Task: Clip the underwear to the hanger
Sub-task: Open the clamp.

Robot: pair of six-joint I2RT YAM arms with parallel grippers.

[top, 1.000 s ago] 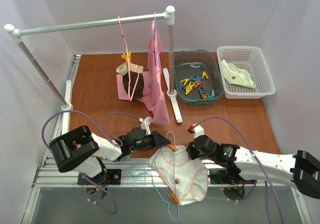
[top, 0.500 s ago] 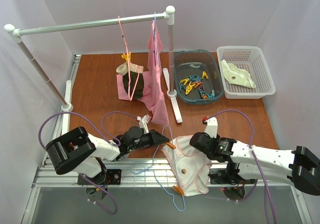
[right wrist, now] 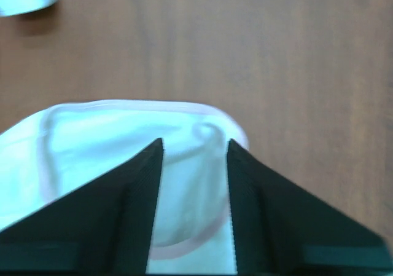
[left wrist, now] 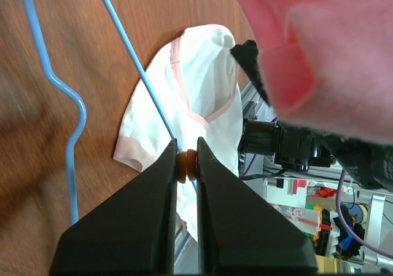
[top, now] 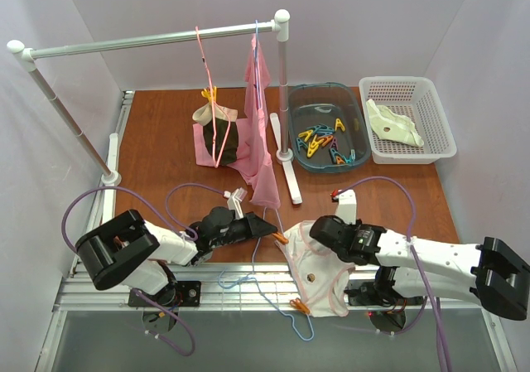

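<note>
The pale underwear [top: 319, 266] with pink edging lies at the table's front edge, under the light-blue hanger [top: 263, 292]. Two orange clips sit on the hanger wire, one [top: 281, 240] at the underwear's left corner and another [top: 298, 306] near its lower edge. My left gripper [top: 273, 232] is shut on the first orange clip [left wrist: 186, 165], with the blue hanger wire [left wrist: 132, 61] and the underwear [left wrist: 206, 85] just beyond. My right gripper [top: 315, 238] hovers over the underwear [right wrist: 104, 147]. Its jaws [right wrist: 194, 144] stand open, with the fabric's pink hem lying loose between them.
A rail [top: 157, 41] at the back carries a pink hanger [top: 207, 74] with garments and a long pink cloth [top: 258, 132]. A blue tub of coloured clips [top: 325, 140] and a white basket [top: 435, 152] with a cream garment [top: 393, 123] stand back right.
My right gripper has opened and let go of the underwear's edge. The underwear and hanger have slid to the right and turned a little. My left gripper still holds the orange clip.
</note>
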